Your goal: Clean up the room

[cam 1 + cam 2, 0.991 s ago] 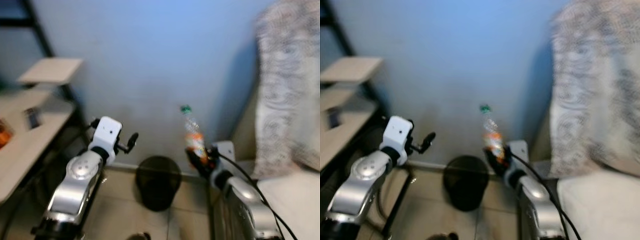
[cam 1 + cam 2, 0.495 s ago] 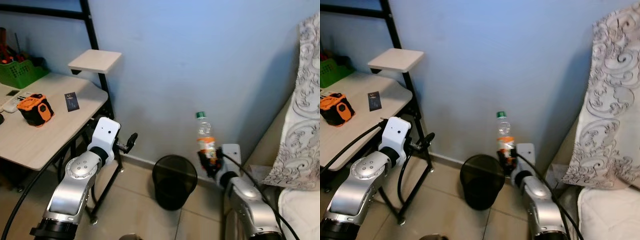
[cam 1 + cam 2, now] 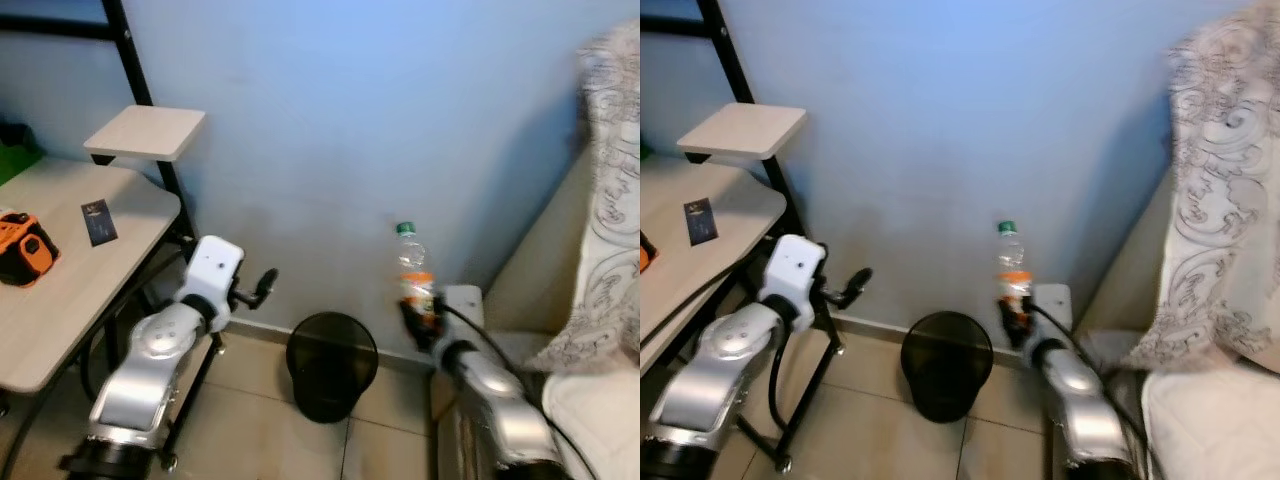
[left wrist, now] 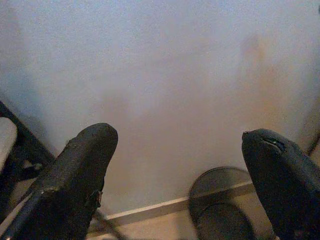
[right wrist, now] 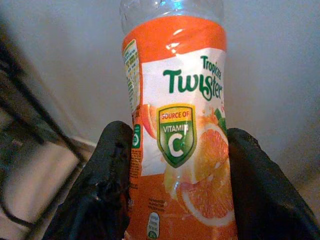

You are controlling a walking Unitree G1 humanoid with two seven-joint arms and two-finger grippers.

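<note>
With my right gripper (image 5: pixel 175 200) clamped on the bottle (image 3: pixel 414 275) and the left gripper (image 4: pixel 180 180) spread empty, I should centre over the black bin (image 3: pixel 331 365) before releasing.

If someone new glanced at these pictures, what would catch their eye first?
Most likely the orange-labelled bottle, held upright in the right gripper before the blue wall. Just below to its left, a black wastebasket stands on the tiled floor. The left gripper hangs open nearby, beside the wooden desk.
</note>
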